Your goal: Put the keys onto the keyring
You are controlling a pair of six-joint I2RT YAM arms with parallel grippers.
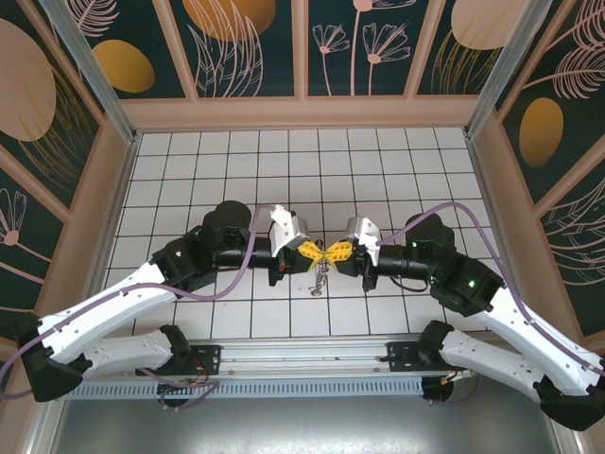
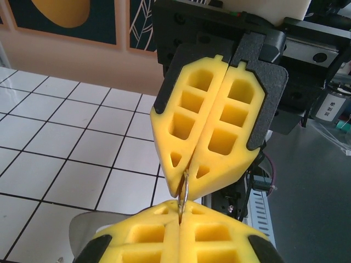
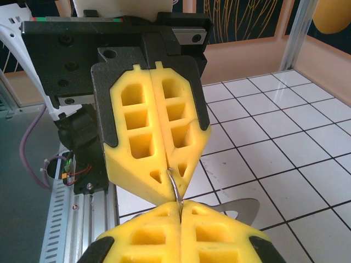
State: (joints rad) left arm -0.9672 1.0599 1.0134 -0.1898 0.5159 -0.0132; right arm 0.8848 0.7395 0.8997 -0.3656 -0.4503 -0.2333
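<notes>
A thin metal ring (image 2: 185, 189), the keyring's hardware, is pinched edge-on between both yellow-fingered grippers, which meet tip to tip above the tiled floor. My left gripper (image 2: 180, 212) is shut on the ring's near side. The right gripper (image 2: 184, 186) faces it and is shut on the far side. In the right wrist view the same ring (image 3: 175, 185) spans from my right gripper (image 3: 180, 205) to the left gripper (image 3: 171, 174). A flat grey key (image 3: 245, 207) hangs below the fingers. From above, a small dark cluster of keys (image 1: 321, 277) dangles under the joined fingertips (image 1: 326, 253). The tan strap is hidden.
White tiled floor (image 1: 302, 170) stretches behind the grippers to the patterned walls. The metal rail (image 1: 302, 364) with the arm bases runs along the near edge. Purple cables (image 1: 236, 270) loop along both arms.
</notes>
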